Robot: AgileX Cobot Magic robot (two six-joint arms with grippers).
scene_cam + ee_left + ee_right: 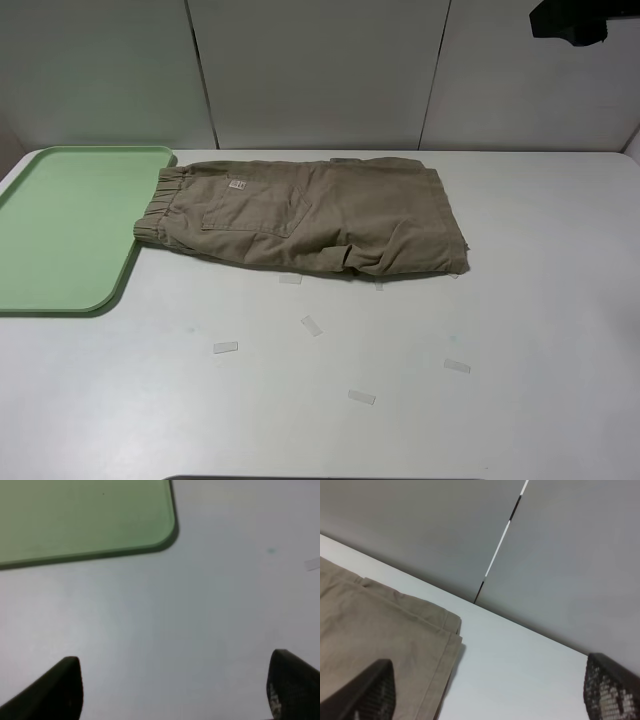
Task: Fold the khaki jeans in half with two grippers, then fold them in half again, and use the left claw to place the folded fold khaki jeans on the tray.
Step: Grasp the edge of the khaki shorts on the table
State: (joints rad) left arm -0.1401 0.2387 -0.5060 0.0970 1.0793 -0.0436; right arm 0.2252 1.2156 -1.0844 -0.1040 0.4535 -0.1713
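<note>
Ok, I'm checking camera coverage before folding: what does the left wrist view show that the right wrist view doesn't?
Only the left wrist view: a corner of the green tray and a small strip of tape. Only the right wrist view: the hemmed end of the tan shorts and the grey wall. Both: the white table and black fingers wide apart with nothing between, the left fingers and right fingers.

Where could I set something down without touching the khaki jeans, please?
The tray is bare, as is the table right of the khaki jeans. The front is free apart from scattered tape strips. Crowded: back left, where the waistband meets the tray's rim.
</note>
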